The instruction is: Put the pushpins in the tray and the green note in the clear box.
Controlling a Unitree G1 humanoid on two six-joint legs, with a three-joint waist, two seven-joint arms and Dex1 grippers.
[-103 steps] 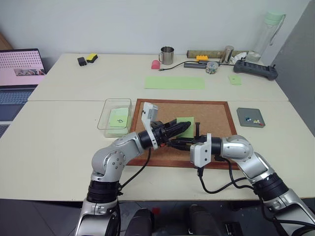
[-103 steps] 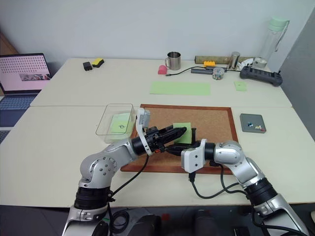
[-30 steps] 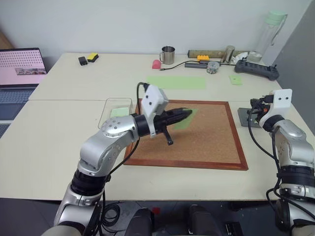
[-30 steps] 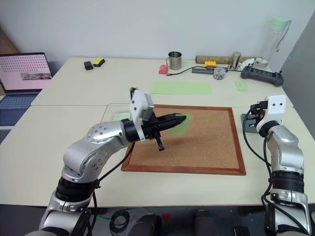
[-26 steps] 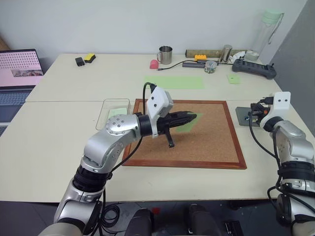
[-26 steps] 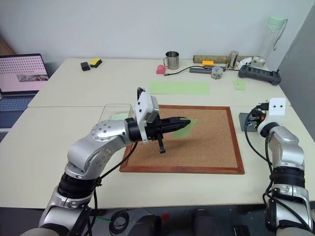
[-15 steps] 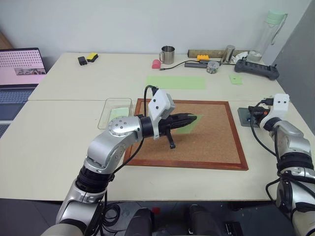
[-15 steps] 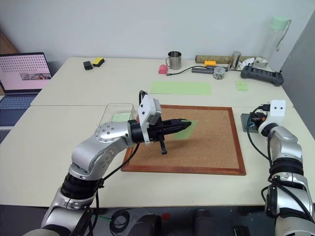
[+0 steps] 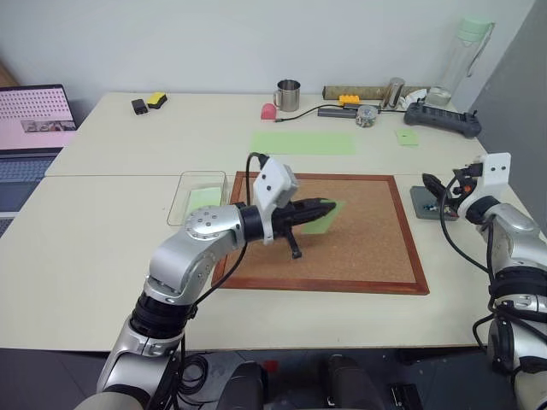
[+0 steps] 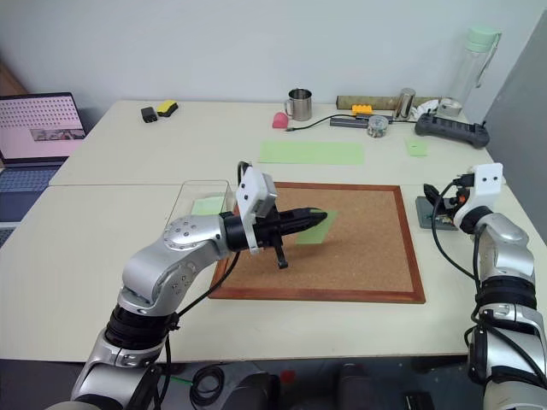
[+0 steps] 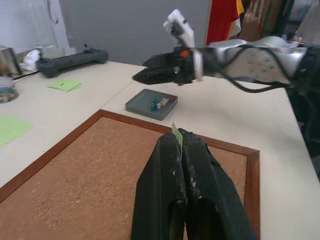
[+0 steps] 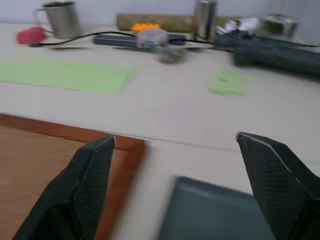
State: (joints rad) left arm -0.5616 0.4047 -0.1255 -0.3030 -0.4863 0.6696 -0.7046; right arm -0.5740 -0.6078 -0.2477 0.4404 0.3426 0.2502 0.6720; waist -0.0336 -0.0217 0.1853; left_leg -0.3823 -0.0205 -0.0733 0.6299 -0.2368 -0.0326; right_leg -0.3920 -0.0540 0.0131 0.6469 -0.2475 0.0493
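Observation:
My left gripper [image 9: 327,206] is shut on the green note [image 9: 324,219] and holds it upright well above the cork board [image 9: 350,252]. The note's edge pokes out between the closed fingers [image 11: 165,170]. My right gripper [image 12: 175,140] hovers open over the dark-grey tray [image 11: 141,107] at the table's right edge, its fingers [image 12: 82,190] spread wide. Several pushpins [image 11: 160,103] with coloured heads lie in the tray. The clear box [image 9: 198,195] stands just left of the cork board, with a green note lying in it.
A long green paper sheet [image 9: 303,143] lies behind the board, with a small green note [image 9: 408,137] farther right. A metal mug [image 9: 290,96], cable, black controller [image 9: 443,120] and bottle [image 9: 466,55] line the back edge. A laptop [image 9: 34,111] sits far left.
My right gripper has gone from shut to wide open above the tray. The left gripper keeps its hold on the green note and has barely moved.

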